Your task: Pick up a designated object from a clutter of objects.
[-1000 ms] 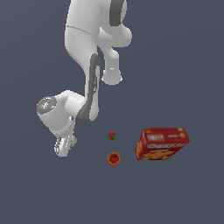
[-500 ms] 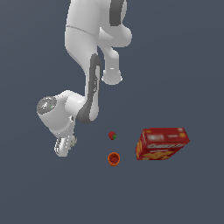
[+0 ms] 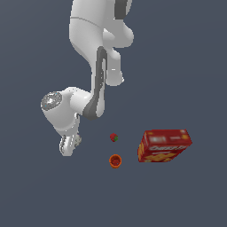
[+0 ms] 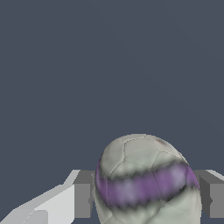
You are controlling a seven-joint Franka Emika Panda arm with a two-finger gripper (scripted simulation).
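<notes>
In the wrist view, 1 whitish-grey ball (image 4: 146, 181) with a purple band sits between the 2 grey fingers (image 4: 82, 194) of the end effector (image 4: 146, 197), which is clamped on it. Being round, it has no long axis. The exterior view shows 1 strawberry (image 3: 114, 137) at centre, 1 orange-red cup (image 3: 115, 161) just below it, and 1 red cracker box (image 3: 164, 145) to the right.

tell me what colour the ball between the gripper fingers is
Whitish-grey ball with a blurry purple band across it; the wrist view shows it best.
</notes>
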